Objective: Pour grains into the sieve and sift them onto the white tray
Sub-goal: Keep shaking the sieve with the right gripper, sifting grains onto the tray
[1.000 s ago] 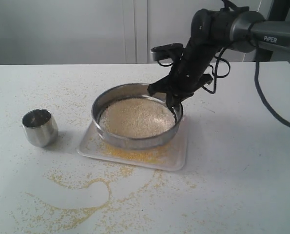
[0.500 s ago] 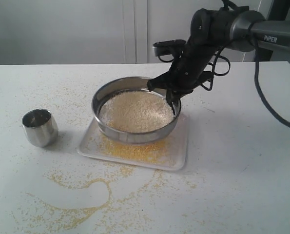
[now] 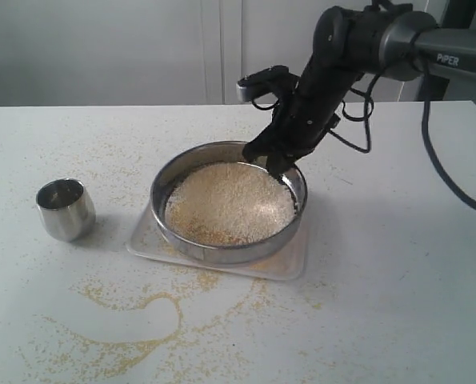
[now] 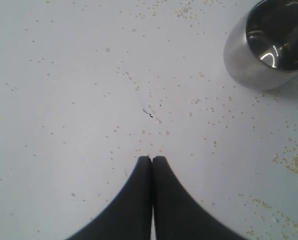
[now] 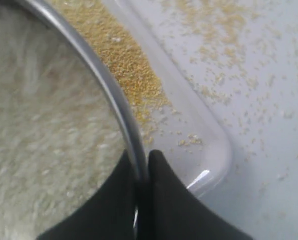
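The round steel sieve [image 3: 222,252] sits over the white tray [image 3: 290,264], filled with pale whitish-beige grains [image 3: 230,204]. My right gripper [image 3: 276,166] is shut on the sieve's far right rim [image 5: 106,80], one finger inside and one outside. Golden-yellow meal [image 5: 121,55] lies on the white tray [image 5: 209,150] beside the rim. My left gripper [image 4: 152,159] is shut with nothing in it, hovering over bare table near the small steel cup [image 4: 266,45]; it does not show in the exterior view.
The steel cup [image 3: 65,210] stands upright left of the tray. Yellow meal [image 3: 134,320] is strewn in curved trails across the table in front of the tray. The right arm [image 3: 358,48] reaches in from the upper right.
The right gripper has swung the sieve: it rose and shifted back, then came forward and right, now covering more of the tray. The meal pile seen on the tray's front is now mostly hidden.
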### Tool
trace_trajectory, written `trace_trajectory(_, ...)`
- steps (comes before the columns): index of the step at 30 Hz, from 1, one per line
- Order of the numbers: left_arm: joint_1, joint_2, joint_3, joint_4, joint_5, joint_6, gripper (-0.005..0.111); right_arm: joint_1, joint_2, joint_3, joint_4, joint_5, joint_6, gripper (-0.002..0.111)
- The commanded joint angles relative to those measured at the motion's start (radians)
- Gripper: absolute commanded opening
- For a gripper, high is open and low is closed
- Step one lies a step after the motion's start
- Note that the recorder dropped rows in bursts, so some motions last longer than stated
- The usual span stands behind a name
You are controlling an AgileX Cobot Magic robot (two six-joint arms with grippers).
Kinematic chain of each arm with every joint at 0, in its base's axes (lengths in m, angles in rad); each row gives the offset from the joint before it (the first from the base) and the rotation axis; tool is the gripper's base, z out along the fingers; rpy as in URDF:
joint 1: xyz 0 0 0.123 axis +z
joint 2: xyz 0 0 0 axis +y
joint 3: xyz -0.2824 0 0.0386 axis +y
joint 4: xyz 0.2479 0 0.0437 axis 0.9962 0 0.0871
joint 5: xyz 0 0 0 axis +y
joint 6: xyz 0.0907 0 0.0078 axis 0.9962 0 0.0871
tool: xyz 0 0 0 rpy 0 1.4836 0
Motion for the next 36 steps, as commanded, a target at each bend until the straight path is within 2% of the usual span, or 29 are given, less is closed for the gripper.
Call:
trace_trajectory(1,0.001,-0.007,-0.001,-0.005,0.011,-0.002,0.0,-0.037,-0.015,-0.005,0.007,-0.13,0.404,0.0)
trace_trajectory(3,0.001,-0.007,-0.001,-0.005,0.011,-0.002,0.0,-0.02,-0.015,-0.005,0.121,-0.059,0.07,0.0)
trace_trajectory(4,0.001,-0.007,-0.001,-0.005,0.011,-0.002,0.0,-0.013,-0.015,-0.005,0.156,0.005,-0.161,0.0)
trace_trajectory(5,0.001,-0.007,-0.001,-0.005,0.011,-0.002,0.0,-0.014,-0.015,-0.005,0.146,0.043,-0.25,0.0)
trace_trajectory(6,0.001,-0.007,-0.001,-0.005,0.011,-0.002,0.0,-0.02,-0.015,-0.005,0.107,0.007,-0.176,0.0)
trace_trajectory(8,0.001,-0.007,-0.001,-0.005,0.011,-0.002,0.0,-0.053,-0.013,-0.005,0.033,-0.101,0.28,0.0)
trace_trajectory(9,0.001,-0.007,-0.001,-0.005,0.011,-0.002,0.0,-0.06,-0.011,-0.005,0.043,-0.104,0.433,0.0)
trace_trajectory(10,0.001,-0.007,-0.001,-0.005,0.011,-0.002,0.0,-0.06,-0.009,-0.005,0.086,-0.093,0.348,0.0)
trace_trajectory(13,0.001,-0.007,-0.001,-0.005,0.011,-0.002,0.0,-0.023,-0.013,-0.005,0.198,0.056,-0.206,0.0)
trace_trajectory(14,0.001,-0.007,-0.001,-0.005,0.011,-0.002,0.0,-0.023,-0.015,-0.005,0.162,0.059,-0.225,0.0)
trace_trajectory(15,0.001,-0.007,-0.001,-0.005,0.011,-0.002,0.0,-0.026,-0.018,-0.005,0.092,0.003,-0.13,0.0)
trace_trajectory(17,0.001,-0.007,-0.001,-0.005,0.011,-0.002,0.0,-0.054,-0.018,-0.005,-0.036,-0.102,0.363,0.0)
trace_trajectory(18,0.001,-0.007,-0.001,-0.005,0.011,-0.002,0.0,-0.059,-0.018,-0.005,-0.027,-0.109,0.46,0.0)
trace_trajectory(19,0.001,-0.007,-0.001,-0.005,0.011,-0.002,0.0,-0.052,-0.018,-0.005,0.043,-0.097,0.34,0.0)
trace_trajectory(22,0.001,-0.007,-0.001,-0.005,0.011,-0.002,0.0,-0.015,-0.027,-0.005,0.149,0.023,-0.195,0.0)
trace_trajectory(23,0.001,-0.007,-0.001,-0.005,0.011,-0.002,0.0,-0.013,-0.029,-0.005,0.12,0.025,-0.214,0.0)
trace_trajectory(24,0.001,-0.007,-0.001,-0.005,0.011,-0.002,0.0,-0.015,-0.029,-0.005,0.062,-0.024,-0.101,0.0)
trace_trajectory(25,0.001,-0.007,-0.001,-0.005,0.011,-0.002,0.0,-0.027,-0.029,-0.005,-0.009,-0.09,0.124,0.0)
trace_trajectory(26,0.001,-0.007,-0.001,-0.005,0.011,-0.002,0.0,-0.037,-0.029,-0.005,-0.043,-0.128,0.331,0.0)
trace_trajectory(27,0.001,-0.007,-0.001,-0.005,0.011,-0.002,0.0,-0.04,-0.029,-0.005,-0.023,-0.13,0.446,0.0)
trace_trajectory(28,0.001,-0.007,-0.001,-0.005,0.011,-0.002,0.0,-0.036,-0.027,-0.005,0.044,-0.116,0.326,0.0)
trace_trajectory(30,0.001,-0.007,-0.001,-0.005,0.011,-0.002,0.0,-0.006,-0.027,-0.005,0.182,0.005,-0.148,0.0)
trace_trajectory(31,0.001,-0.007,-0.001,-0.005,0.011,-0.002,0.0,0.001,-0.032,-0.005,0.192,0.077,-0.346,0.0)
trace_trajectory(32,0.001,-0.007,-0.001,-0.005,0.011,-0.002,0.0,0.003,-0.032,-0.005,0.166,0.074,-0.33,0.0)
trace_trajectory(33,0.001,-0.007,-0.001,-0.005,0.011,-0.002,0.0,-0.005,-0.032,-0.005,0.103,-0.009,-0.151,0.0)
trace_trajectory(35,0.001,-0.007,-0.001,-0.005,0.011,-0.002,0.0,-0.027,-0.032,-0.005,-0.003,-0.136,0.35,0.0)
trace_trajectory(36,0.001,-0.007,-0.001,-0.005,0.011,-0.002,0.0,-0.029,-0.032,-0.005,0.0,-0.147,0.449,0.0)
